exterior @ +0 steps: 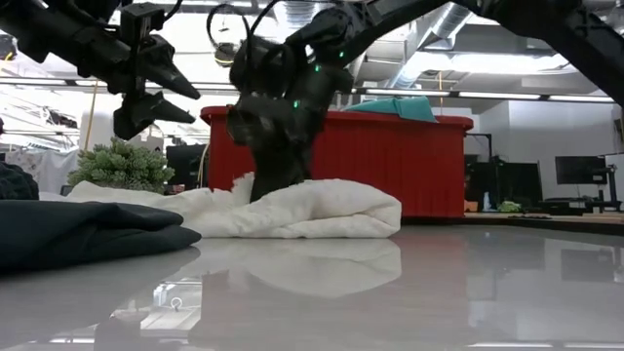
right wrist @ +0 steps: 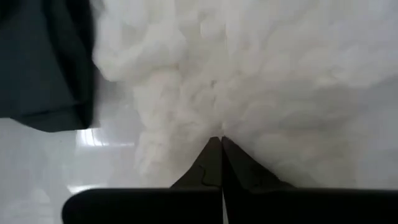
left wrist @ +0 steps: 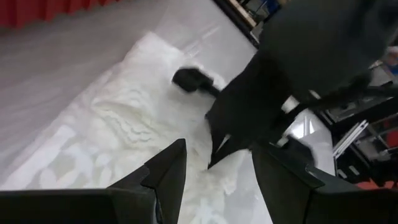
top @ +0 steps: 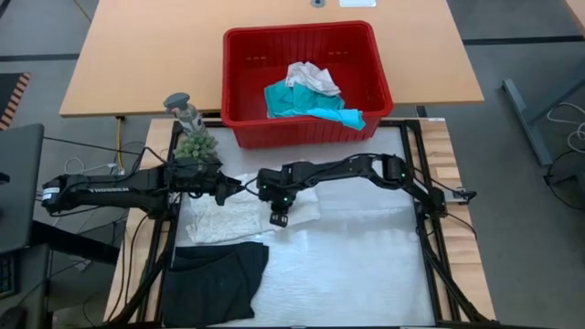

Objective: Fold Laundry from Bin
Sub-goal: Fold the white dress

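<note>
Colours on the table, your view from above.
You've got a red bin (top: 239,84) holding teal cloth (top: 306,102) and a white piece (top: 313,77). White garment (top: 227,219) with a lacy wavy pattern lies on the pale glossy worktop (top: 366,265); black garment (top: 215,279) at its near-left corner. Green plant (top: 196,146); both arms dark.

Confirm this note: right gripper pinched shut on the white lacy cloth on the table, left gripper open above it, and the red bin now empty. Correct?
Not quite: the red bin is not empty. The high view shows a teal garment and a white one inside. The right gripper is shut on the white lacy cloth; the left gripper is open above it.
</note>
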